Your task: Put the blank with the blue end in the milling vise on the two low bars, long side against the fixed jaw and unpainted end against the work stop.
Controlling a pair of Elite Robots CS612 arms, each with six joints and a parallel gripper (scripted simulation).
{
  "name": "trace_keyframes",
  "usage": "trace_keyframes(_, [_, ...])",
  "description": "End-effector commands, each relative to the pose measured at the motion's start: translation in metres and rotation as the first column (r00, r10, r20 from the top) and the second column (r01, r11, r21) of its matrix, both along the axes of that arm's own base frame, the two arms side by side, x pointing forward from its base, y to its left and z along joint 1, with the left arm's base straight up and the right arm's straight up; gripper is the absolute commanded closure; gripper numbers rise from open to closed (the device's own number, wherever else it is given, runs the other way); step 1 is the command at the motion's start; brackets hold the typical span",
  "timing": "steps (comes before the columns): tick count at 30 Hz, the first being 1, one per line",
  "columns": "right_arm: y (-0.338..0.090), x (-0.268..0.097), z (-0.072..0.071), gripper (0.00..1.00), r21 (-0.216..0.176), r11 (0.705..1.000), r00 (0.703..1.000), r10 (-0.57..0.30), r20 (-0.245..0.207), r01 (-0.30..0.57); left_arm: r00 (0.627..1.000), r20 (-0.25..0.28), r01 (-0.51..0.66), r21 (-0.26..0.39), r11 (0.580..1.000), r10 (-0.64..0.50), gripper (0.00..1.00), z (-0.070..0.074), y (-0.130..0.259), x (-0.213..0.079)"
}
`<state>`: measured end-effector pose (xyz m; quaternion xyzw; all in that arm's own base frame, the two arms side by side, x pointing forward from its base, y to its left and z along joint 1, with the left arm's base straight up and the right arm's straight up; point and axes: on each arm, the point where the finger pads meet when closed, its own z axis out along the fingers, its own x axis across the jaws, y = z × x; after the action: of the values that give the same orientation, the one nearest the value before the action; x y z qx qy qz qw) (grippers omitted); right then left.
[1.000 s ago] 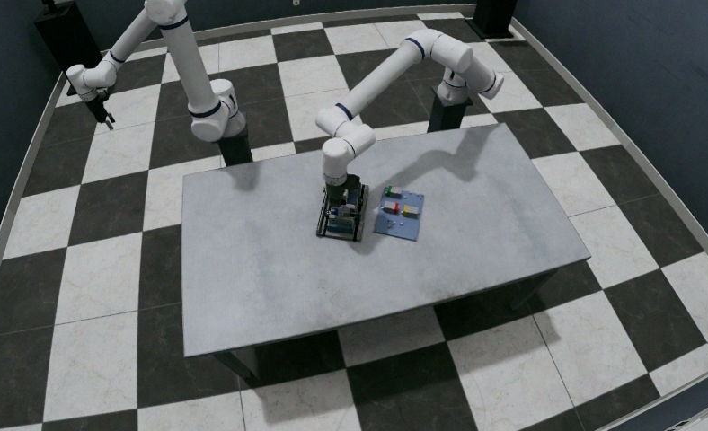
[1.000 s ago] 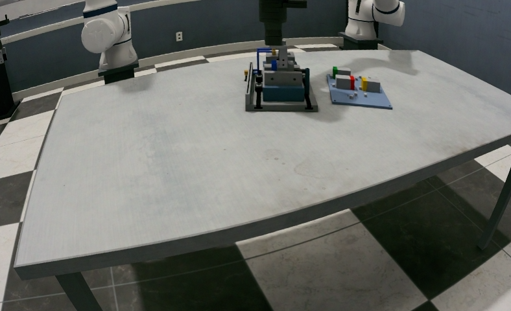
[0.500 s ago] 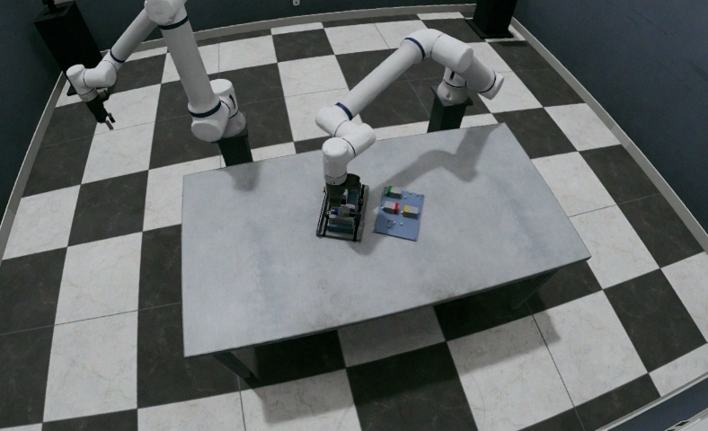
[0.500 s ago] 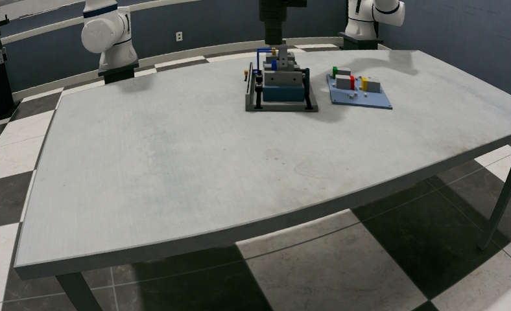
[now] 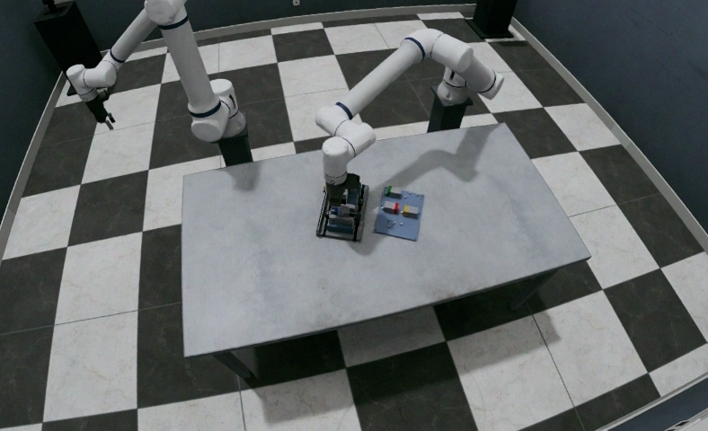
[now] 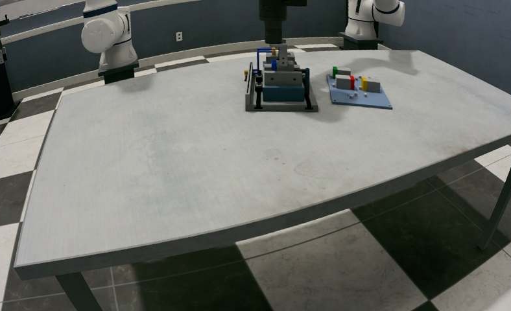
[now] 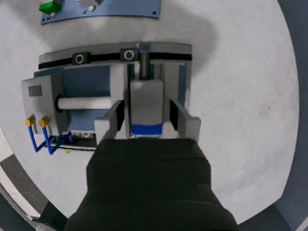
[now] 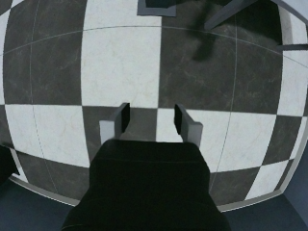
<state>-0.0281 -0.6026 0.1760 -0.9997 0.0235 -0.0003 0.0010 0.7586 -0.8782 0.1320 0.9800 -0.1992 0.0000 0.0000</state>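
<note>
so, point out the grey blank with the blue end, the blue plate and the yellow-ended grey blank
Blue-ended grey blank (image 7: 146,103) (image 6: 273,65): left wrist, top face; exterior, blue end.
Flat blue plate (image 5: 395,230): top view, bare lower part.
Yellow-ended grey blank (image 6: 373,85): exterior, grey side.
</note>
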Motion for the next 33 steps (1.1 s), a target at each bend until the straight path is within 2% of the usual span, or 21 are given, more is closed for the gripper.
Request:
trace_keyframes(1, [-0.0007,-0.0002,0.0009,0.0,-0.002,1.0,1.0,0.0,-0.001,0.0,1.0,0.001,0.0,-0.002,1.0,0.0,0.0,0.0028,-0.0004,0.0003])
trace_keyframes(33, [-0.0007,-0.0002,0.0009,0.0,-0.002,1.0,1.0,0.0,-0.001,0.0,1.0,0.001,0.0,-0.002,1.0,0.0,0.0,0.0097,-0.0004,0.0003])
